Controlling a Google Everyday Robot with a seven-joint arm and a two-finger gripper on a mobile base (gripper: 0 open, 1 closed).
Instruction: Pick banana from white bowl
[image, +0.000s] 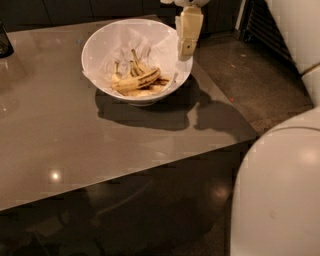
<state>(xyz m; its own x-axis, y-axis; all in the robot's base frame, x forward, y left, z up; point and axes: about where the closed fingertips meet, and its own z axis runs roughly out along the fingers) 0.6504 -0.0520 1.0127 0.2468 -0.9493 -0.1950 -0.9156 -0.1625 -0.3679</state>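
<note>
A large white bowl (102, 37) lined with crumpled white paper stands on the grey table (75, 135) toward its far right. Several ripe, brown-spotted bananas (136, 80) lie in it, stems pointing up and back. My gripper (187, 47) hangs from above at the bowl's right rim, its cream-coloured fingers pointing down, higher than the bananas and to their right.
A dark object (5, 42) stands at the table's far left edge. My white arm body (280, 190) fills the lower right. The table's right edge drops to a speckled floor (250, 85). Dark cabinets and a vent run along the back.
</note>
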